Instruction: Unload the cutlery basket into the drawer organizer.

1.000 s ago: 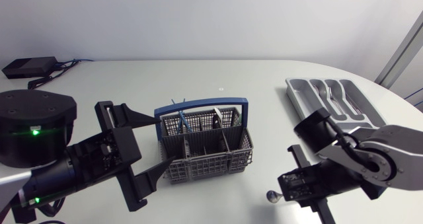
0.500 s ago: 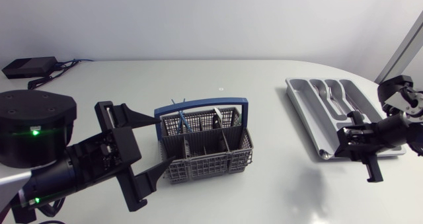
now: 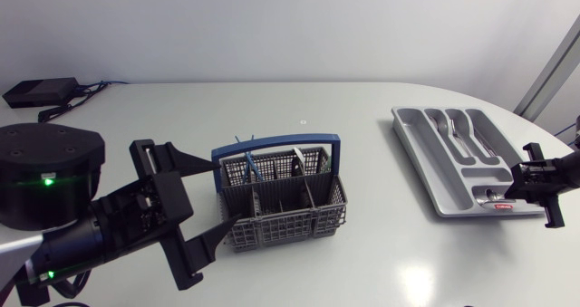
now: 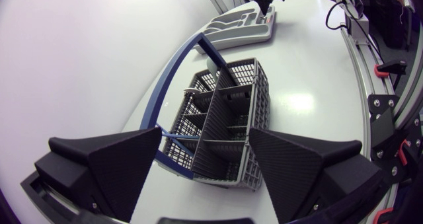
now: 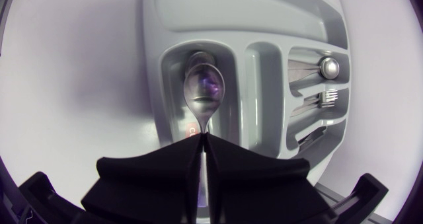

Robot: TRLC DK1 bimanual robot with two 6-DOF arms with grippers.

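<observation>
White tabletop (image 3: 381, 253) bears a grey mesh plastic cutlery basket with blue handle (image 3: 281, 207) and, well apart, a grey plastic drawer organizer (image 3: 426, 162). Left wrist view: the left gripper (image 4: 205, 161) gapes wide, basket just ahead. Right wrist view: the right gripper (image 5: 201, 141) pinches a shiny steel spoon (image 5: 203, 92) over an organizer compartment.

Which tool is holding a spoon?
The right tool: it is shut on a spoon over the tray. The left tool is open at the basket, gripping nothing.

Bright, even overhead light; soft glare on the white table (image 3: 381, 162); faint shadow under the basket (image 3: 281, 203).
</observation>
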